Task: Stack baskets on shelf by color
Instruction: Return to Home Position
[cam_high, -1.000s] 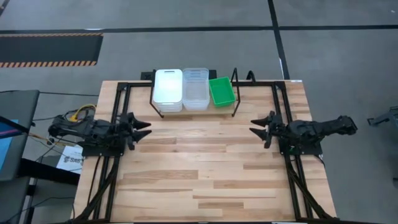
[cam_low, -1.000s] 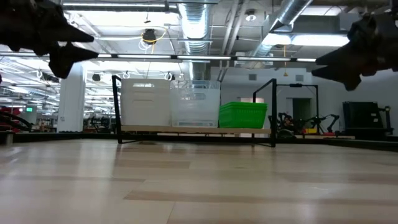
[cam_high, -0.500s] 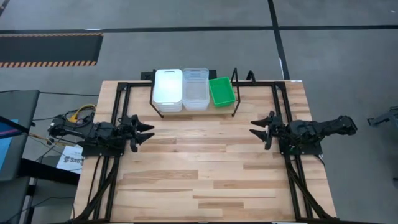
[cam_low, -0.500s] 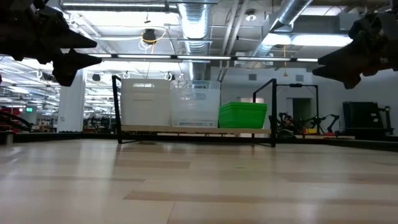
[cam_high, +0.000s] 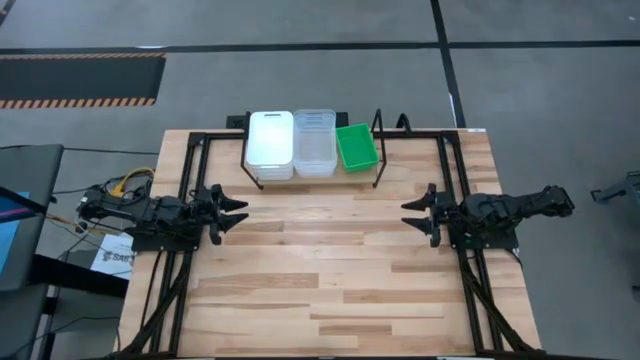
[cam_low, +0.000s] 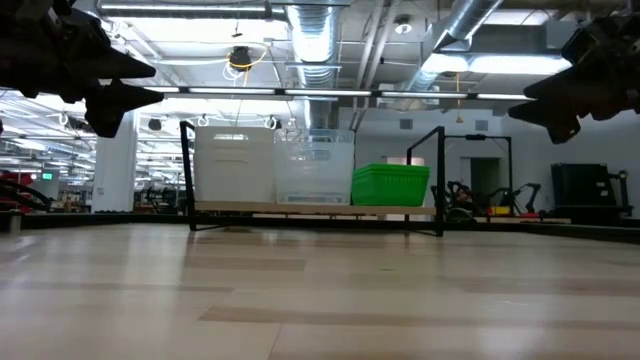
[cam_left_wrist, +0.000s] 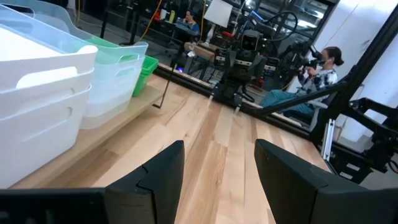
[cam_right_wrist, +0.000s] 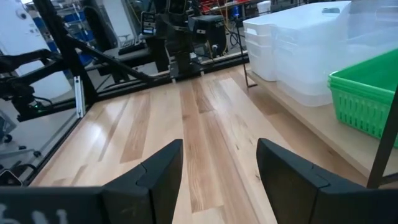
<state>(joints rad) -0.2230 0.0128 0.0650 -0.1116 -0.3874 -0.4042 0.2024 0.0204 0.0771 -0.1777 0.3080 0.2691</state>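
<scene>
Three lots of baskets stand side by side on the shelf (cam_low: 315, 209) at the table's far edge, bottoms on its board: a nested white stack (cam_high: 270, 145) on the left, a nested clear stack (cam_high: 314, 142) in the middle, and a lower green basket (cam_high: 356, 146) on the right. My left gripper (cam_high: 238, 211) hovers open near the table's left edge, pointing level toward the middle. My right gripper (cam_high: 412, 213) hovers open near the right edge, facing it. Both are well short of the shelf and have nothing between their fingers.
The bare wooden tabletop (cam_high: 320, 265) stretches between the two grippers and in front of the shelf. Black frame rails (cam_high: 188, 175) run along both sides of the table. A person (cam_left_wrist: 323, 68) sits in the room beyond the table's right edge.
My right gripper has swung at the wrist, its fingertips going a little toward the table's near edge. It stays open and holds nothing. The baskets have not moved.
</scene>
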